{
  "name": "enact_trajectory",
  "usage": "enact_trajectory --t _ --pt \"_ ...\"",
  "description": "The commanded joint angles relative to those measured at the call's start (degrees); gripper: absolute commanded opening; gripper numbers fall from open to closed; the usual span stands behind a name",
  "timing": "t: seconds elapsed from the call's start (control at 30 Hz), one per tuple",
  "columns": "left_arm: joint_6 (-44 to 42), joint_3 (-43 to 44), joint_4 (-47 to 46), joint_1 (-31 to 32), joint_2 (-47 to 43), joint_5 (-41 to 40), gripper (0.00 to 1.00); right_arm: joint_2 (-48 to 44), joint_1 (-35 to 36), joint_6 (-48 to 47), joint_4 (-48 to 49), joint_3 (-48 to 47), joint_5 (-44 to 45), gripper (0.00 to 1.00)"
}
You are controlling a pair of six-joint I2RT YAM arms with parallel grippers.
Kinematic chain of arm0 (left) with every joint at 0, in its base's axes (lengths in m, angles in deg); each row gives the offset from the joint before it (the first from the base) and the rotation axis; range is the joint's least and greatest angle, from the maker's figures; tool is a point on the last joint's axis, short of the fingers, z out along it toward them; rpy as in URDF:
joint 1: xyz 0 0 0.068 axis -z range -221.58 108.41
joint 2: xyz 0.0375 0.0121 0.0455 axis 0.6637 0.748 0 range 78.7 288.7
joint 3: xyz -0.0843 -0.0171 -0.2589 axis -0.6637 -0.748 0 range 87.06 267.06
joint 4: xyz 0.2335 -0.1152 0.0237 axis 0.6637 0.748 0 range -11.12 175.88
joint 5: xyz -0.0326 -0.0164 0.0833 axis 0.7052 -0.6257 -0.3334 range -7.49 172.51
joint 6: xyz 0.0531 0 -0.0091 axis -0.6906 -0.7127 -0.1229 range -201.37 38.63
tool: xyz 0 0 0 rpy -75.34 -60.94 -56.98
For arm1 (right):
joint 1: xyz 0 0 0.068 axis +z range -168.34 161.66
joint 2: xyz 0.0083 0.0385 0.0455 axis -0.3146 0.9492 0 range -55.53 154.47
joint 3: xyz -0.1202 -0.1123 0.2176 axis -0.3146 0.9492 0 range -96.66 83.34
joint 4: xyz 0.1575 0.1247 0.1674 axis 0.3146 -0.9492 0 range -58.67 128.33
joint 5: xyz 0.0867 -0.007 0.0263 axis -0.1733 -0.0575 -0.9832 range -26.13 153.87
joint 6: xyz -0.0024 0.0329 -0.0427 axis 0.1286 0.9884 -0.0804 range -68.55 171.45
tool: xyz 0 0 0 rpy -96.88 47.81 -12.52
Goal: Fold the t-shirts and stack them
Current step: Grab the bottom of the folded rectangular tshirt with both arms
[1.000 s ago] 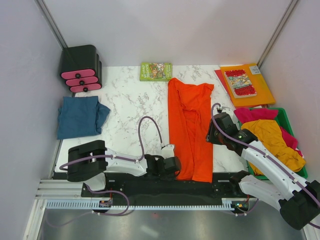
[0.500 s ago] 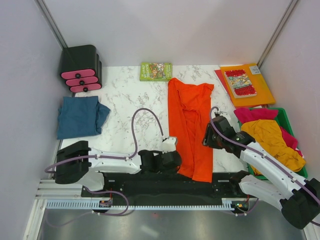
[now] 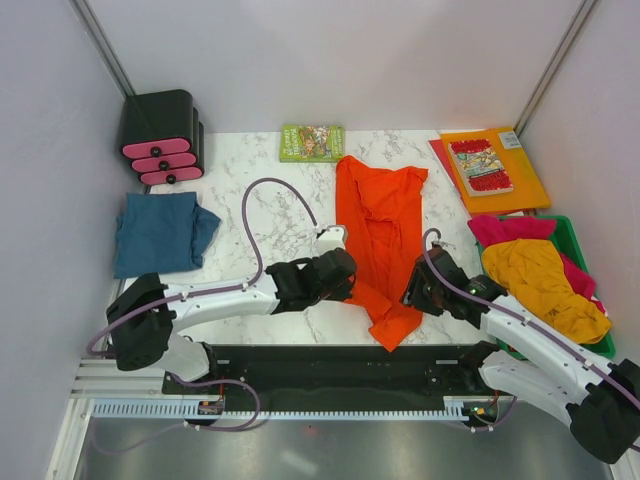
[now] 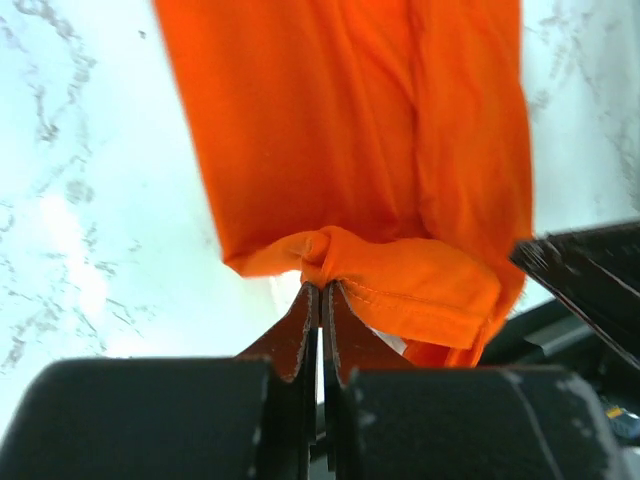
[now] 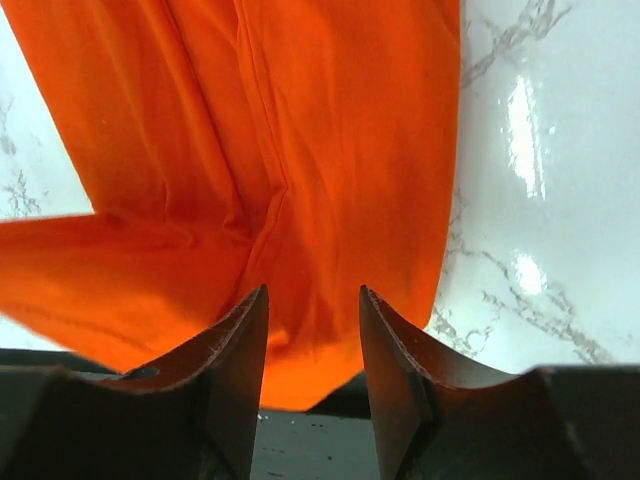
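White marbled tabletop [image 3: 260,190] is seen with a folded teal-blue t-shirt [image 3: 160,232] at its left edge. Further right, the left gripper [image 4: 321,300] is closed tight on a small pinch of the near hem of the long bright orange-red t-shirt [image 3: 385,215] spread down the centre. So little cloth is held that it could slip out. The right gripper [image 5: 313,295] is poised half open over the hem's right side, with nothing clamped, so a one-sided pull would skew the fold. A mustard-yellow t-shirt [image 3: 540,275] and a magenta t-shirt [image 3: 500,228] lie in the green bin [image 3: 583,250].

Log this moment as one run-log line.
step: folding orange t-shirt | left gripper: shut on its near hem | right gripper: open above its near edge | teal t-shirt: apart, far left
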Motion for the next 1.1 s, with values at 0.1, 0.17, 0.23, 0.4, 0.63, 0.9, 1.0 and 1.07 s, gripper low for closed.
enact_trajectory --t 0.1,0.17,0.23,0.4,0.63,0.9,1.0,1.07 --pt "-5.52 2.34 -2.84 -2.70 4.62 1.87 0.02 -3.56 4.78 7.86 -3.24 0.89 0.22 0.48" --pt "-5.43 2.43 -3.98 -2.87 6.46 2.49 0.02 -3.82 6.62 8.30 -3.51 0.45 1.10 0.48" --pt "-5.34 2.43 -4.68 -2.79 7.61 3.37 0.02 -4.17 7.95 8.48 -4.56 -0.86 1.72 0.48" --pt "-5.17 2.43 -5.39 -2.87 10.43 4.25 0.02 -3.39 11.03 9.44 -13.50 -5.95 2.24 0.49" --pt "-6.13 4.19 -5.74 -3.14 12.54 3.55 0.02 -1.45 12.96 11.29 -22.14 -7.56 4.62 0.48" --pt "-7.19 5.16 -4.26 -4.02 11.40 7.67 0.02 1.26 13.14 11.65 -10.90 -10.94 17.53 0.49" --pt "-7.89 3.76 -3.46 -2.70 8.77 8.03 0.21 8.99 13.14 8.05 -8.88 -17.10 19.91 0.49" --pt "-8.42 2.61 -3.11 -1.73 5.00 7.25 0.44 12.24 13.14 4.97 -7.38 -20.88 21.48 0.49"
